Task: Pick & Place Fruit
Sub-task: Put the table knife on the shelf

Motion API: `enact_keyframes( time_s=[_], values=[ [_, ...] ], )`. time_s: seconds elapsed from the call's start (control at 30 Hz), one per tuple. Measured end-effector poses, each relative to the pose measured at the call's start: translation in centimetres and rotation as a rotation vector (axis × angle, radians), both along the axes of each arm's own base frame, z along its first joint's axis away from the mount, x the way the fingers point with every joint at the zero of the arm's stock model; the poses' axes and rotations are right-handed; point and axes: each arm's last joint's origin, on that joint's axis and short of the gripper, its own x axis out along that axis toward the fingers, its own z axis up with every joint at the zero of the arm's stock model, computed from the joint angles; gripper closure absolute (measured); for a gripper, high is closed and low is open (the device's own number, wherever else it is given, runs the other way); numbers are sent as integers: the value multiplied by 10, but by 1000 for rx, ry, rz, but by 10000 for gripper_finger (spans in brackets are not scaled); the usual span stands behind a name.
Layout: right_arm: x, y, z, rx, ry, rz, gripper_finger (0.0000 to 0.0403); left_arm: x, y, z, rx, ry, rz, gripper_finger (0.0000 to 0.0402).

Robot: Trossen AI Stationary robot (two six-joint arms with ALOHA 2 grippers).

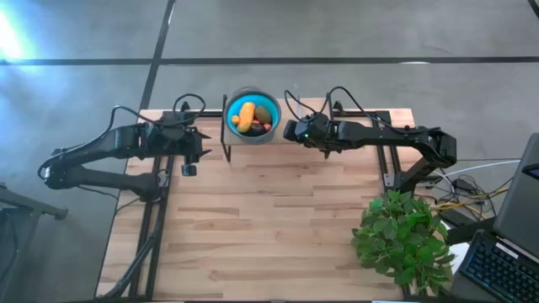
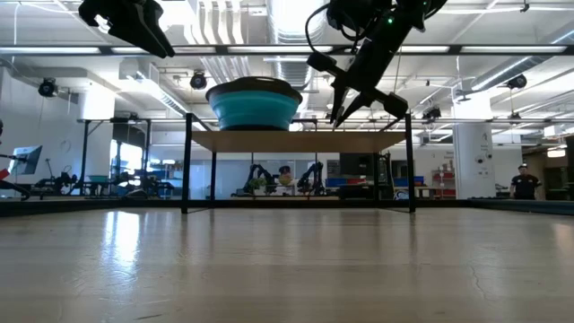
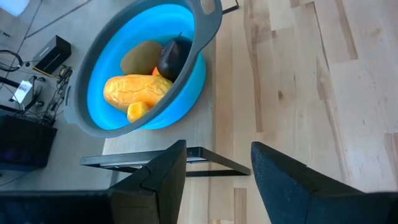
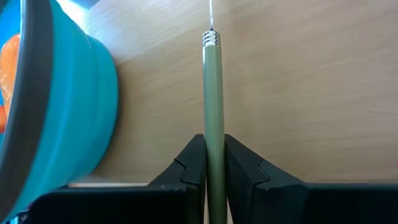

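Note:
The round blue bowl with grey rim (image 1: 251,116) stands on a raised black-legged shelf (image 2: 296,140) at the table's far edge. In it lie the fruit pieces: an elongated orange-yellow one (image 3: 137,90), an olive-green oval (image 3: 140,56), a dark round one (image 3: 174,55) and small orange bits (image 3: 138,111). My left gripper (image 3: 217,165) hovers open, left of the bowl and nearer than it, touching nothing. My right gripper (image 4: 214,155) is just right of the bowl (image 4: 74,106), shut on a slim green-handled utensil (image 4: 212,93). My right gripper pinches the utensil's green handle (image 4: 213,134) between its two fingers. The handle runs along the fingers and sticks out ahead of them to its metal collar (image 4: 210,38). It is held above the shelf top beside the bowl's outer wall; its rear end is hidden by the gripper.
A leafy green plant (image 1: 404,237) stands at the table's near right corner. A keyboard (image 1: 497,269) and cables lie off the right edge. The shelf's black legs (image 2: 186,161) stand on the wood. Bare wooden tabletop (image 1: 269,227) stretches across the near half.

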Motion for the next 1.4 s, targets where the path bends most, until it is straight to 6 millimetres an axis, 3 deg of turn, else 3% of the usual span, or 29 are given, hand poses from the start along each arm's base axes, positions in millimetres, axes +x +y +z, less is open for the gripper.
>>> enact_keyframes(
  time_s=[1.4],
  values=[
    [-6,-4,-11,68,28,19,374,2,0,2,9,-23,1,216]
  ],
)
